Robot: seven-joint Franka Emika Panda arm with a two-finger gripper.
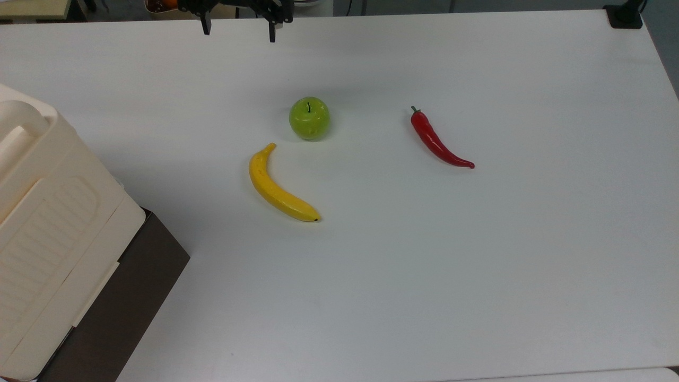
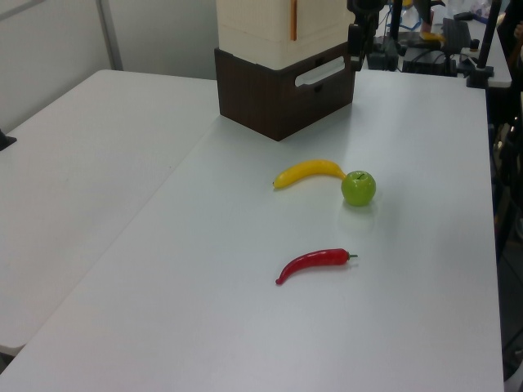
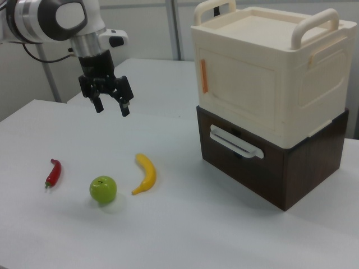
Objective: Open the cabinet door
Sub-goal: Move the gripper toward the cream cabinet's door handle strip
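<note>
Two black fingers of your gripper (image 3: 111, 106) stood spread apart and pinched nothing, hanging in the air above the white table (image 1: 477, 265). Below it in the right view lay the green apple (image 3: 103, 189) and the banana (image 3: 146, 173), with the red chili (image 3: 53, 172) off to the right view's left. The cabinet (image 3: 269, 73) sat well apart from your gripper toward the right view's right (perched on a dark brown drawer box (image 3: 275, 162)), and its cabinet door (image 3: 238, 92) faced the gripper's side, shut flush.
</note>
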